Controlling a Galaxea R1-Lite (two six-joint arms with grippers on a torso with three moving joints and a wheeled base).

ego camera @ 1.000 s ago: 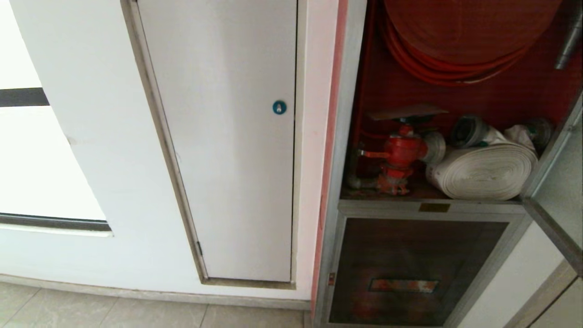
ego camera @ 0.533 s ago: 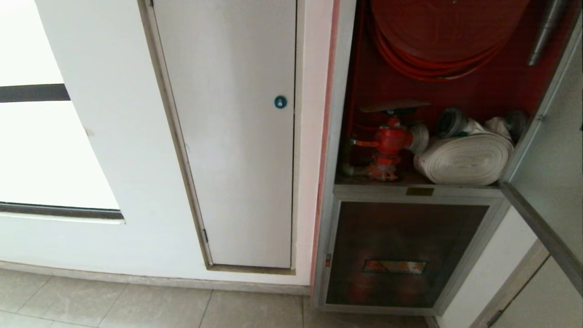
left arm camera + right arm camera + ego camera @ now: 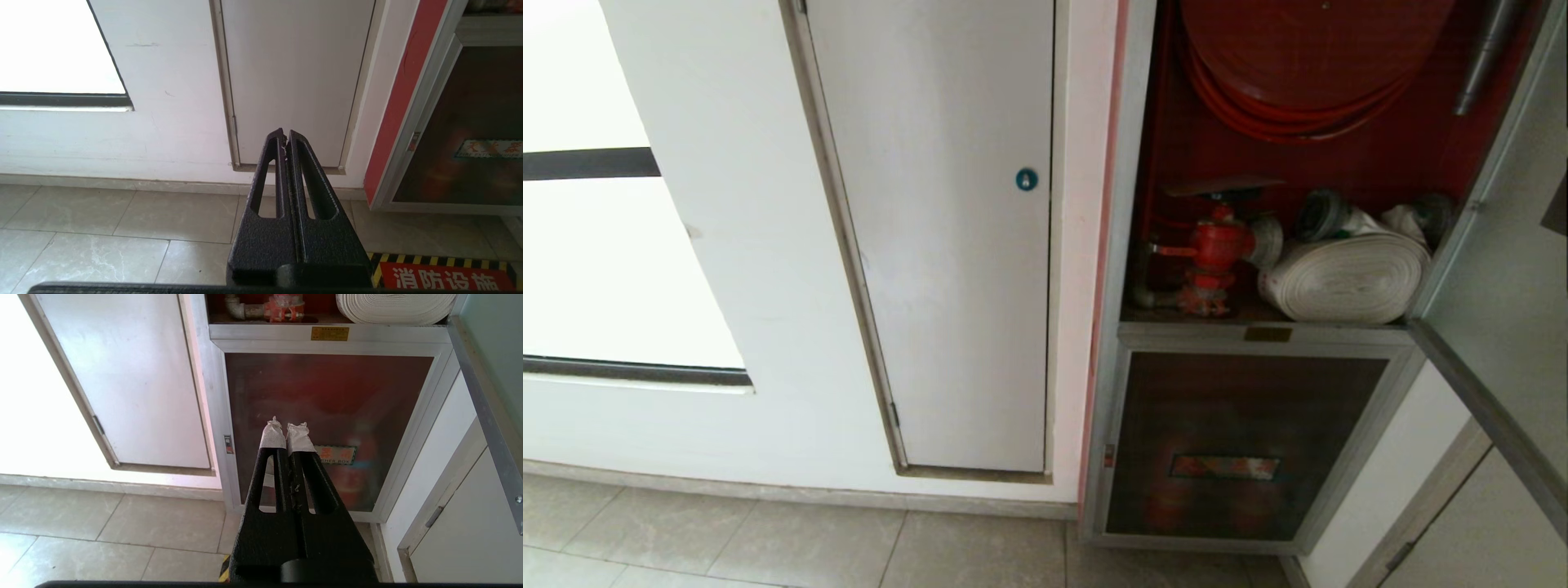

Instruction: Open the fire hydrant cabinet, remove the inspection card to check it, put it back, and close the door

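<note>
Silver-framed red-lined fire hydrant cabinet (image 3: 1168,163) stood open; silver-framed glass door (image 3: 1494,269) swung out at right, stiff, likely best pushed by frame edge; inspection card not visible, presumably thin, flexible; left end effector (image 3: 285,136) and right end effector (image 3: 285,425) closed, empty, low before wall.

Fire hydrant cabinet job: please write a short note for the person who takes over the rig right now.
Left claw: shut, empty, low over the floor tiles, facing the white panel.
Right claw: shut, empty, pointing at the lower dark glass panel.
Fire hydrant cabinet: open; the red valve and the white rolled hose show inside.
Door: swung out on the cabinet's right side.
Inspection card: not clearly seen; a thin flat sheet lies above the valve and may be it.
Done: door opened. Whether the card was already checked, I cannot tell.
Left: at least close the door.
</note>
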